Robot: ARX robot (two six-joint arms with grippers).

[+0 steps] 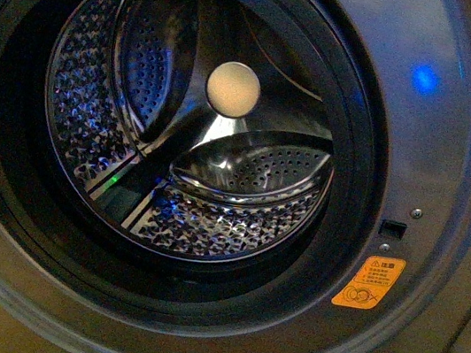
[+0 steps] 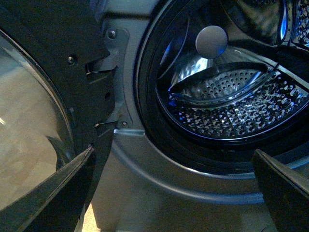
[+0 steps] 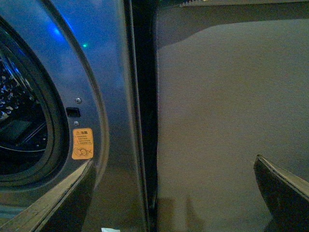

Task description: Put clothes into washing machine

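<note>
Brown wall (image 3: 227,121) right wrist only, washing machine (image 1: 458,131) door (image 2: 29,135) left wrist only

The washing machine (image 2: 145,169) stands with its door (image 2: 29,121) swung aside, pale floor perhaps showing through the glass. The perforated drum (image 2: 241,106) and its round disc (image 2: 211,41) glint blue. The left tool (image 2: 174,151) has its fingers (image 2: 58,188) spread wide.

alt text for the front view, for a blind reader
The open porthole of a washing machine fills the view; no clothes show in its steel drum, cream disc at centre. Orange sticker and blue light sit to its right.
</note>
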